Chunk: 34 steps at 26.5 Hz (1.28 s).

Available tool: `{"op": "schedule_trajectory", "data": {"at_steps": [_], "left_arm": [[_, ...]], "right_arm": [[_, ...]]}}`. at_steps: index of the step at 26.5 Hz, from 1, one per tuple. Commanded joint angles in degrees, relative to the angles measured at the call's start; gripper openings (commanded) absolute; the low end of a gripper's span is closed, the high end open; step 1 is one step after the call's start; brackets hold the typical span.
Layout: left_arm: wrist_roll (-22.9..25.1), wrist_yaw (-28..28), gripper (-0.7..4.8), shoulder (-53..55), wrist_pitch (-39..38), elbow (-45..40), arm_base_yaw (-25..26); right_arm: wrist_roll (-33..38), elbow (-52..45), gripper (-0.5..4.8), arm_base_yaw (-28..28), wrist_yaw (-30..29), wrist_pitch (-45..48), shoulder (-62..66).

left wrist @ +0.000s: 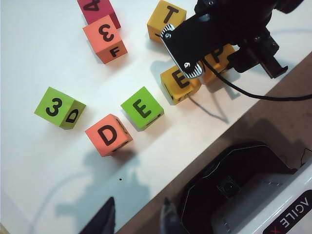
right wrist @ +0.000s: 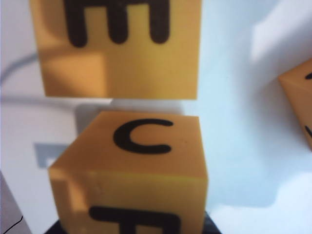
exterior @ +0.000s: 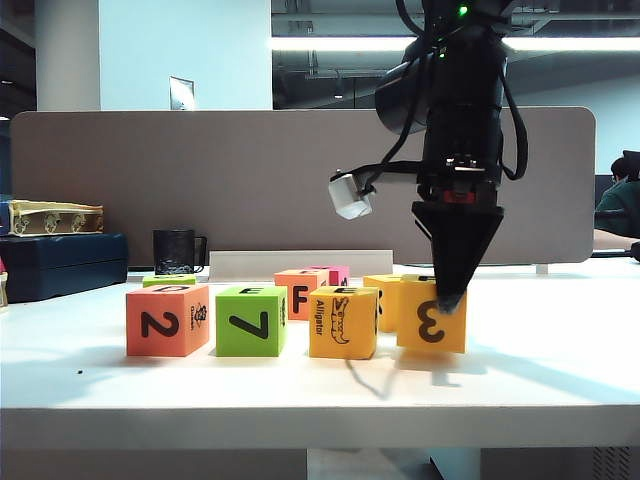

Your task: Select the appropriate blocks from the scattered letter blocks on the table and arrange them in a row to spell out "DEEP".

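On the table (exterior: 560, 380) four blocks stand in a row: salmon "2" (exterior: 165, 320), green "7" (exterior: 250, 320), yellow-orange "Alligator" (exterior: 343, 322) and yellow-orange "3" (exterior: 430, 322). From above their tops read D (left wrist: 108, 135), E (left wrist: 142, 108), E (left wrist: 180, 84) and P (left wrist: 218, 57), the P partly hidden by the right arm. My right gripper (exterior: 452, 298) points down, shut on the P block (right wrist: 131, 161) at the row's right end. My left gripper (left wrist: 136, 222) hangs open and empty over the table's front edge, out of the exterior view.
Behind the row lie a salmon F block (exterior: 300, 290), a pink block (exterior: 338, 272), a yellow T block (left wrist: 166, 17) and a green 3/D block (left wrist: 59, 107). A black mug (exterior: 175, 250) and a dark case (exterior: 60, 262) stand at back left before a grey partition (exterior: 250, 170).
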Motion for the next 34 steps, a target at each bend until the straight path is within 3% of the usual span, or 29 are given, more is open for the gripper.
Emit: {"op": "schedule_trajectory", "data": {"at_steps": [1, 4, 9, 12, 22, 34], "left_arm": [[0.07, 0.17, 1.15, -0.22, 0.50, 0.22, 0.07], [0.09, 0.17, 1.15, -0.22, 0.50, 0.22, 0.07], [0.09, 0.17, 1.15, -0.22, 0.50, 0.22, 0.07], [0.13, 0.17, 1.15, -0.22, 0.52, 0.22, 0.07], [1.33, 0.17, 1.15, -0.20, 1.97, 0.22, 0.07], [1.55, 0.15, 1.15, -0.20, 2.05, 0.22, 0.07]], "right_arm": [[-0.24, 0.22, 2.62, 0.13, -0.48, 0.31, -0.11], [0.00, 0.22, 3.12, 0.13, -0.48, 0.83, -0.11], [0.07, 0.22, 3.17, 0.13, -0.48, 1.86, -0.11], [0.20, 0.35, 3.47, 0.13, -0.22, 2.29, -0.11], [4.90, 3.69, 3.47, 0.13, 3.80, 1.46, -0.17], [7.74, 10.60, 3.46, 0.28, 2.47, -7.10, -0.20]]}}
